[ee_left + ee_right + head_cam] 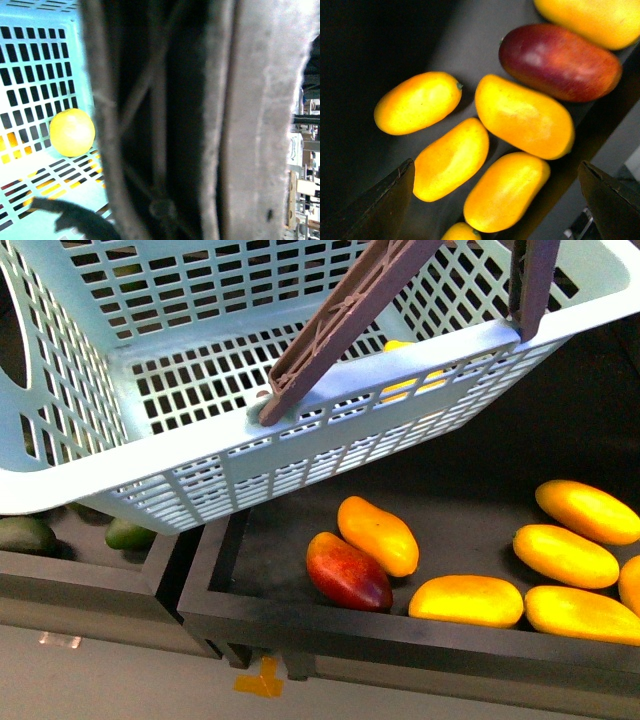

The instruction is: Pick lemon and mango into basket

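My right gripper (495,172) has its jaws spread wide, and nothing is in them. In the right wrist view I see a dark finger (385,200) on one side and its twin on the other. Between them, farther down, lies a yellow mango (506,192). More yellow mangoes lie touching it or just beside it, and a red mango (560,62) is a bit farther off. They all sit in the black tray (300,625). I think the one between the jaws is the one to pick, but I cannot be sure.

I cannot tell how the left gripper's jaws stand. A blurry brown handle (240,120) fills the left wrist view, very close to the camera. So I guess that arm is holding the basket (60,480) up by it.

The lemon (72,132) is in the basket, on its floor near a wall. That half looks done. I see no mango in there, so that half is left.

The front view shows the basket tilted, up above the tray, and green fruits (130,534) in the next tray. It shows no gripper, and of the lemon only its top over the rim and bits of yellow behind the slots. Only the left wrist view shows the lemon whole. Only the right wrist view shows the open jaws.
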Robot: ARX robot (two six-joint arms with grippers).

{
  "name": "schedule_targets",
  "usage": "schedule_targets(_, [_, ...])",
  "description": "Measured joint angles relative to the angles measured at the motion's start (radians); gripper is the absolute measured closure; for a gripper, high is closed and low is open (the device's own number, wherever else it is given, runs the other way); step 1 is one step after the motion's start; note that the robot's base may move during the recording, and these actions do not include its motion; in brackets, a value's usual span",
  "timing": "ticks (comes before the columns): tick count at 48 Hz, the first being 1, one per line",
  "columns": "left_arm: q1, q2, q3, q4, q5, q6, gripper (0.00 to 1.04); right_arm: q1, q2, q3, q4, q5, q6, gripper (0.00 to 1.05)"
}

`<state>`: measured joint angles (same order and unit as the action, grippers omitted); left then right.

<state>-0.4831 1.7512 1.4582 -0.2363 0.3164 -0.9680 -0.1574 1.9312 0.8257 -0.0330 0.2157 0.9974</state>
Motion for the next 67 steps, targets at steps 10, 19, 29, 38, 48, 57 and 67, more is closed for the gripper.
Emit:
schedule_targets(10, [0.001,0.0,0.0,0.0,0.002,0.002,0.91,0.058,0.178,0.184,-0.065,-0.007,0.171,0.09])
schedule_targets(19, [0.001,0.0,0.0,0.0,0.006,0.002,0.91,0.072,0.268,0.298,-0.103,-0.007,0.256,0.09])
schedule_targets(29, [0.001,0.0,0.0,0.0,0.005,0.002,0.91,0.075,0.37,0.378,-0.134,0.007,0.337,0.09])
schedule_targets(38, [0.001,0.0,0.0,0.0,0.002,0.002,0.91,0.082,0.428,0.421,-0.137,0.026,0.401,0.09])
schedule_targets(48, [0.001,0.0,0.0,0.0,0.006,0.002,0.91,0.094,0.473,0.48,-0.137,0.057,0.489,0.09])
schedule_targets(57, [0.001,0.0,0.0,0.0,0.005,0.002,0.91,0.1,0.53,0.556,-0.151,0.069,0.552,0.09])
schedule_targets(67, [0.001,0.0,0.0,0.0,0.005,0.002,0.91,0.098,0.582,0.615,-0.175,0.084,0.562,0.09])
